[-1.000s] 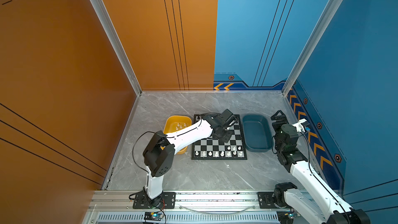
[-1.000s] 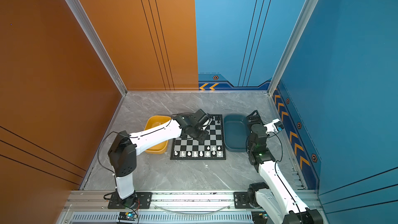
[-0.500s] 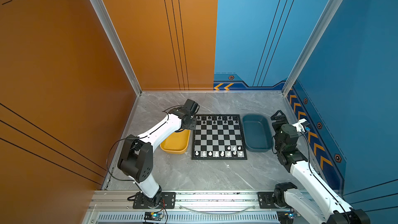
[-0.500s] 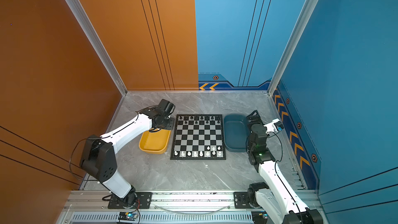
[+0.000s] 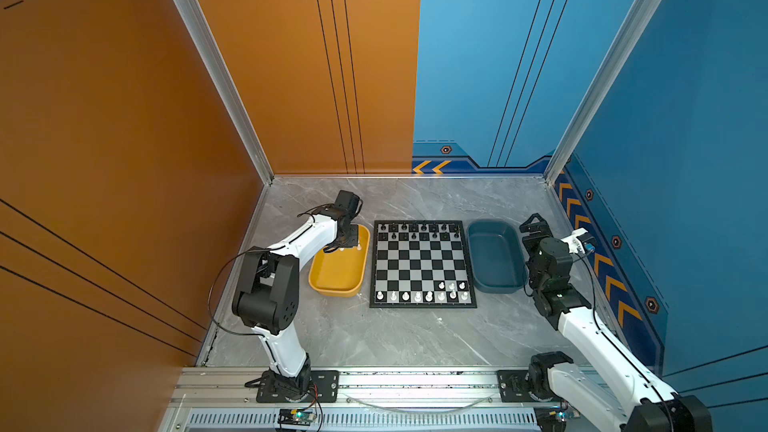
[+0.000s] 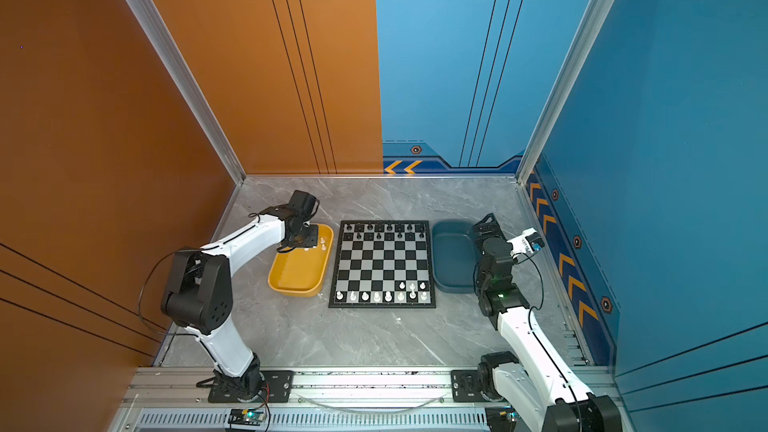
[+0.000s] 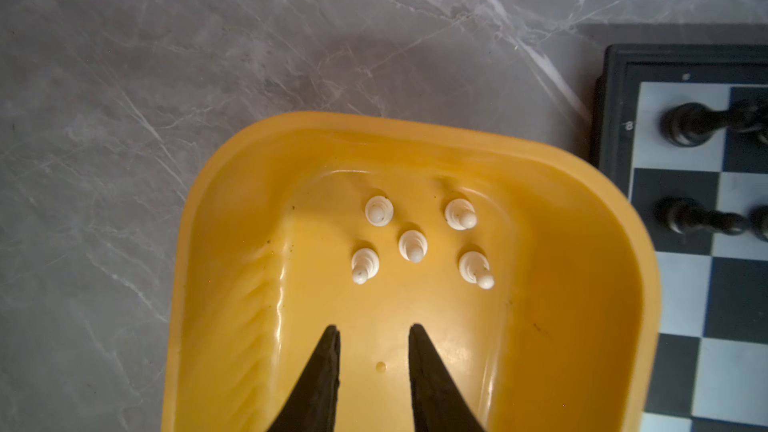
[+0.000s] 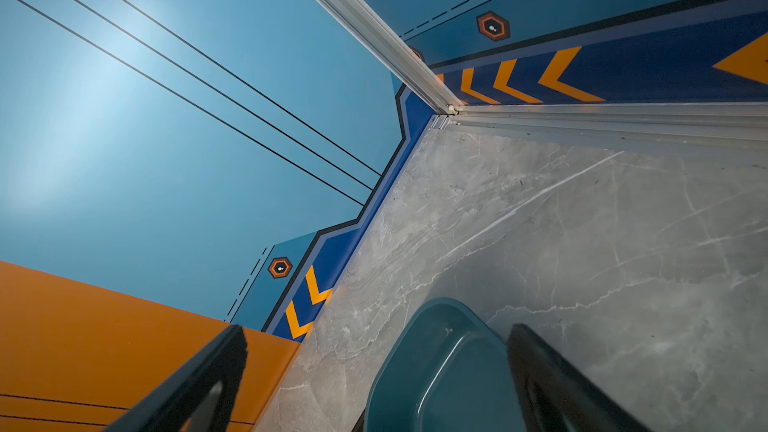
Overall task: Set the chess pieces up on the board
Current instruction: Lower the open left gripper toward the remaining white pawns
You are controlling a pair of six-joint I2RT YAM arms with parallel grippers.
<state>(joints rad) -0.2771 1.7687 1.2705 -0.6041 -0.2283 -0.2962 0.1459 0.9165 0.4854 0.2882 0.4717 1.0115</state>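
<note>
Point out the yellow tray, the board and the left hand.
yellow tray (image 7: 415, 131): left wrist view, on its rim.
board (image 5: 422, 264): a top view, bare middle square.
left hand (image 7: 374, 327): left wrist view, between its fingertips.

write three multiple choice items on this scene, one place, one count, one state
1. The left gripper is over: A) the yellow plastic tray B) the black-and-silver chessboard C) the dark blue plastic tray
2. Count of white plastic chess pieces in the yellow tray: A) three B) five C) eight
3. The left gripper's jaws are: A) shut on a piece B) apart, empty C) shut tight

1 A, yellow floor lies under its fingertips in the wrist view; 2 B, five stand there; 3 B, a bare gap shows between them.
</note>
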